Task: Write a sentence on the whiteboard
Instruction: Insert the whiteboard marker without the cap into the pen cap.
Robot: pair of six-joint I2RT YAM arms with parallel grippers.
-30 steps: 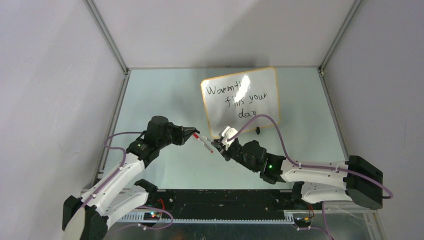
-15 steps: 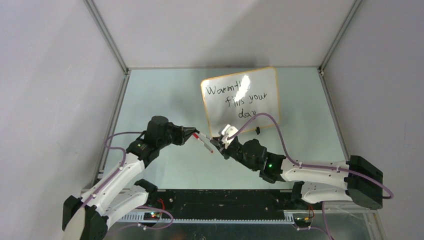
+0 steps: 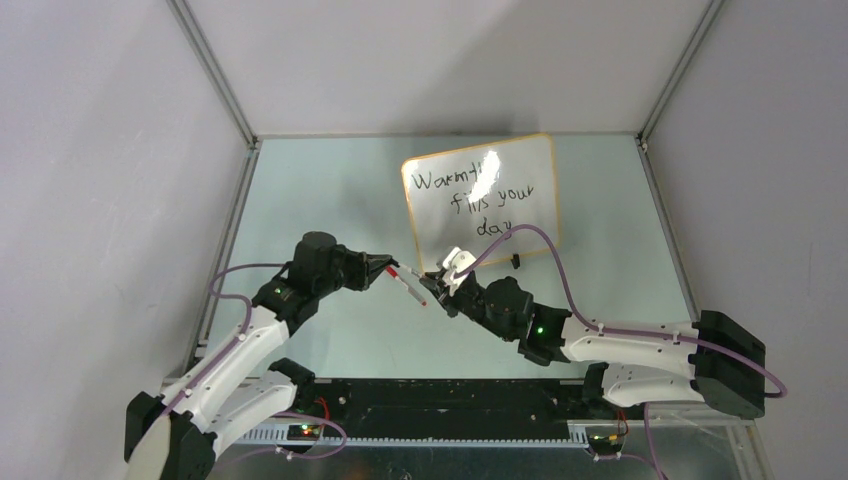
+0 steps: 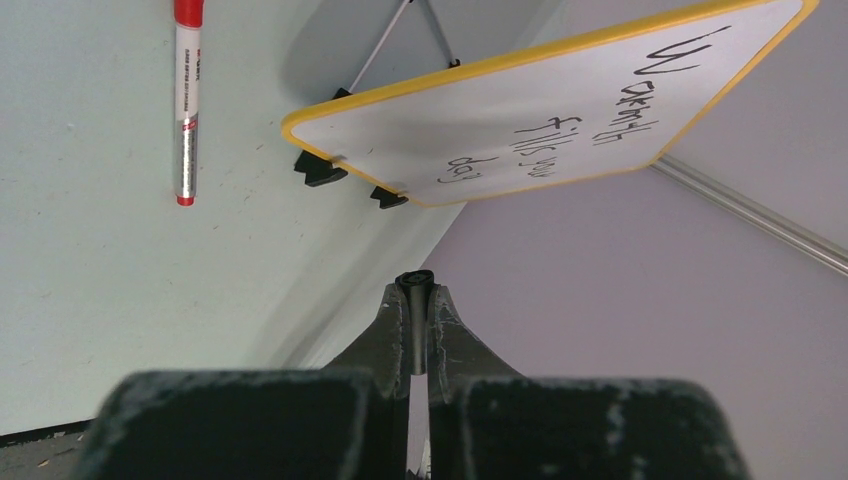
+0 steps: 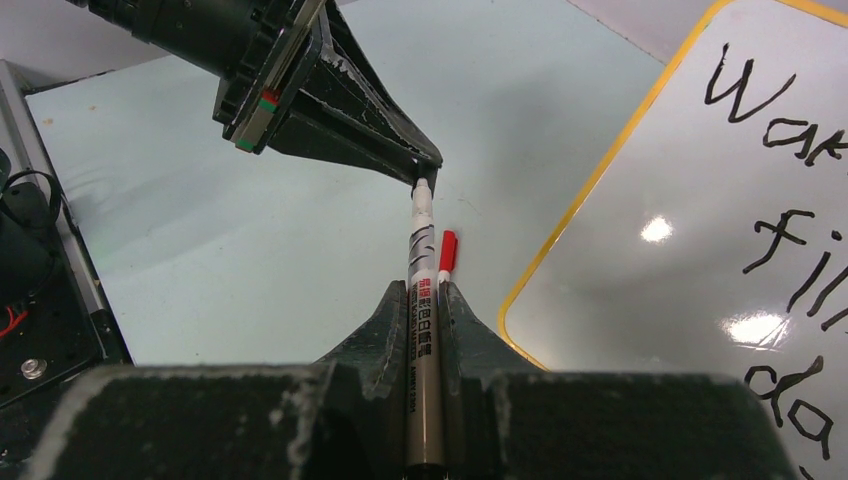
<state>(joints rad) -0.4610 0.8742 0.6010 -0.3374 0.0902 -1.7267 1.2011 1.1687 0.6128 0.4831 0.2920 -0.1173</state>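
The left pincer point(image 3: 388, 266) is shut tight on a small black thing that looks like a cap point(image 4: 414, 281). The cap is tiny and only the very tips hold it. If the push comes from the side, I think it could pop out and roll off the bench point(image 3: 330, 190).

The pen point(image 5: 420, 235) points right at the left pincer's tips and meets them there. I cannot tell if the tip is inside the cap yet. If the pen is a bit off line, it could miss the cap and leave ink on the pincer. A hard push could also make the pen slide back in its grip.

A red pen point(image 4: 186, 100) lies flat on the bench under the two pincers. A low move could knock it away.

The right pincer point(image 5: 425, 292) is closed on the pen's white body. It is near the board point(image 3: 430, 228). A big swing could bump the board and tip it over, or rub the words point(image 3: 505, 196).

The board stands up near the far edge of the bench, right of the middle. It is past both pincers. Its near left corner is just beyond the right pincer, and I see no touch. The left pincer is well off to the board's left. The words fill the board in three lines, so the writing looks done.
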